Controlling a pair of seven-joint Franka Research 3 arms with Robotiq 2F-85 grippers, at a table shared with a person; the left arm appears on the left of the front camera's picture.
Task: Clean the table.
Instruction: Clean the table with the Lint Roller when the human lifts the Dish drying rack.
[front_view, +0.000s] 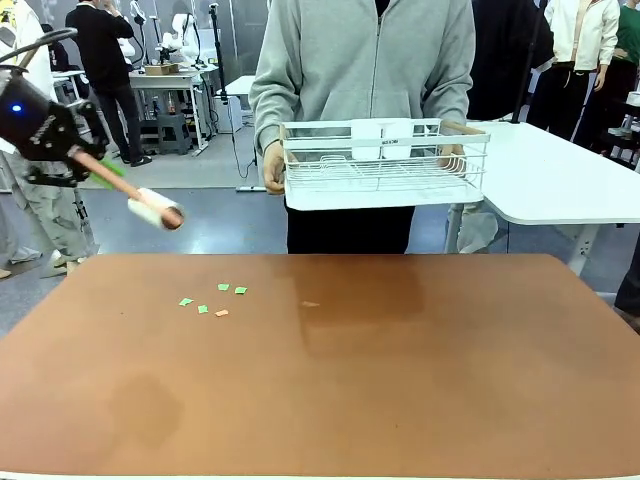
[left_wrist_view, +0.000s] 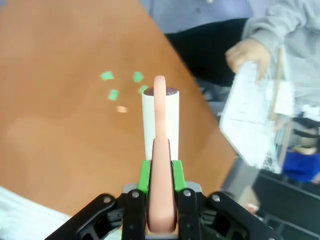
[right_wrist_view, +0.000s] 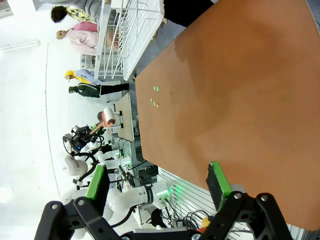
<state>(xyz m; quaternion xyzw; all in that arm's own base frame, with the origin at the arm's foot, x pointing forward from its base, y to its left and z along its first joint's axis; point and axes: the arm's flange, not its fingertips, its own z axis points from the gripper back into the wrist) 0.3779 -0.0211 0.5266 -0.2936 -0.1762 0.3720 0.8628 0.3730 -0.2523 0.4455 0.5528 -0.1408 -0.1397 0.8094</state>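
The reddish-brown table (front_view: 400, 390) carries several small green and orange paper scraps (front_view: 212, 300) left of its middle. My left gripper (front_view: 88, 162) hangs above the table's far left corner, shut on the pink handle of a lint roller (front_view: 155, 211) whose white roll points down toward the scraps. In the left wrist view the gripper (left_wrist_view: 160, 170) clamps the roller (left_wrist_view: 160, 115) well above the table, with the scraps beyond it. My right gripper (right_wrist_view: 157, 182) stands open over the table (right_wrist_view: 240, 90), nothing between its fingers; far off are the scraps (right_wrist_view: 154, 97) and roller (right_wrist_view: 107, 117).
A person in a grey top stands at the far side holding a white wire rack (front_view: 385, 165) in both hands above the far edge; it also shows as the rack (left_wrist_view: 255, 120) and rack (right_wrist_view: 125, 35). A white-topped table (front_view: 560, 185) stands behind at the right.
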